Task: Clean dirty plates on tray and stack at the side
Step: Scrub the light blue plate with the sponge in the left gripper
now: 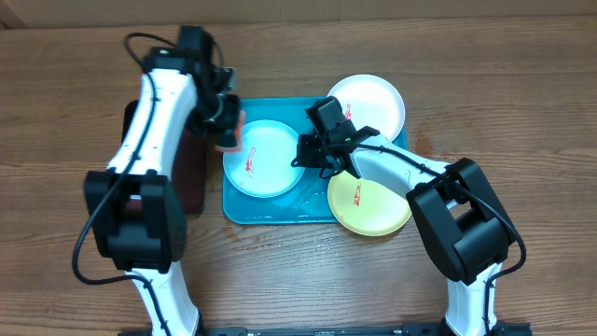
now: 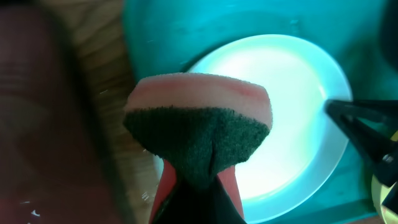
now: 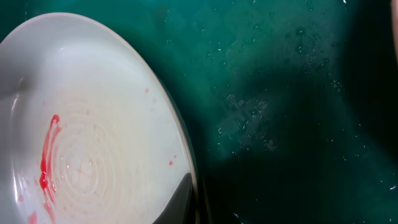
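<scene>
The light blue plate (image 1: 262,159) with a red smear lies in the left half of the turquoise tray (image 1: 270,213). My left gripper (image 1: 227,126) is shut on a pink and dark green sponge (image 2: 199,118), held well above the plate's left rim (image 2: 292,93). My right gripper (image 1: 304,154) is shut on the plate's right rim, one finger (image 3: 189,199) lying on its inner edge (image 3: 93,143). The white plate (image 1: 367,103) sits at the tray's back right corner. The yellow-green plate (image 1: 368,203), smeared red, overlaps the tray's front right corner.
A dark red tray (image 1: 191,168) lies left of the turquoise tray, under my left arm. The wet tray floor (image 3: 280,93) shows beside the blue plate. The wooden table (image 1: 298,271) extends in front.
</scene>
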Controlling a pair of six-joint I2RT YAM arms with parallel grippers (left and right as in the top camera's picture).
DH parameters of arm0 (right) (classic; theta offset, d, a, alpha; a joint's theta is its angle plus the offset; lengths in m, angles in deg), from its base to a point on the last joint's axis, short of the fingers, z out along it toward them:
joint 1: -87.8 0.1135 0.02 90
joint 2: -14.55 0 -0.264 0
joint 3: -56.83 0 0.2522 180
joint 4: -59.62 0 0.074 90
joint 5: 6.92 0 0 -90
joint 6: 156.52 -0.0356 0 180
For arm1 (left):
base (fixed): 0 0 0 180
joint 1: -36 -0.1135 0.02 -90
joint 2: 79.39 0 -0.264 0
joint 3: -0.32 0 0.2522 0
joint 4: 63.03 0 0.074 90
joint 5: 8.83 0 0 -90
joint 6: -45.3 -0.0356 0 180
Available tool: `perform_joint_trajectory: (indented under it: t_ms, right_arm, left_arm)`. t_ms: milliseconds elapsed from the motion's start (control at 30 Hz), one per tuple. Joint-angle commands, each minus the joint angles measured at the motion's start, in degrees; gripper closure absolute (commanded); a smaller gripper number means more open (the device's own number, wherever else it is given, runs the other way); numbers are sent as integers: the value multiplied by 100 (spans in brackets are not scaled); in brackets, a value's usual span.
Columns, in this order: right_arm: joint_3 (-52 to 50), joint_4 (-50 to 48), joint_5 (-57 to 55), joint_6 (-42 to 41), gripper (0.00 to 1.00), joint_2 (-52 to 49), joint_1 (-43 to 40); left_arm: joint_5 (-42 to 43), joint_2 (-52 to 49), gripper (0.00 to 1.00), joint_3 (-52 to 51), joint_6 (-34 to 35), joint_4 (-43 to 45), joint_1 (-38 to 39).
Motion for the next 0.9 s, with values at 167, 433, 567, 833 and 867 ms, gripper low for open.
perform_joint_trajectory:
  t_ms: [167,433,567,833,867]
  right_arm:
    - [131,15,72,-7,96,-50,13]
    - [129,-7,72,-7,96,-50,13]
    - [131,-9,72,-7,96,-50,13]
    - [131,20,74,-7,96,-50,13]
    - [131,22,74,-7,96,-50,13]
  left_arm:
    - [-387,-4,96,-940,437,774,323]
    - [-382,-4,95,-1495,883,1084,431]
    - [-372,-4,96,-1578,1029,1095,542]
    - [-391,-20,96,-1904,1453,1572,828]
    - [-387,-20,96,-1941,1539,1639,861]
